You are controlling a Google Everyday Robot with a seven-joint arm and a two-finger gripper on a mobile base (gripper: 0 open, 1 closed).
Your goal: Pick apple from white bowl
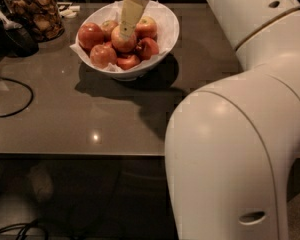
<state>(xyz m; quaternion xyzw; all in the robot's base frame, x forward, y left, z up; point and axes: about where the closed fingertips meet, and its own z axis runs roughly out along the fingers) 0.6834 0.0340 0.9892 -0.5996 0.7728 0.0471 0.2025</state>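
7 apples can be counted in 1 white bowl [166, 21], heaped on crinkled white paper. 1 glass jar [35, 11] of brown snacks stands to the bowl's left on the grey table [90, 114]. The apple [125, 45] sits in the middle of the heap, red-orange and touching its neighbours. It is round, so no long axis shows. 1 gripper [125, 32] slants down into the bowl with its tip on this apple's top, hiding the stem end. I cannot tell whether it is open or closed.
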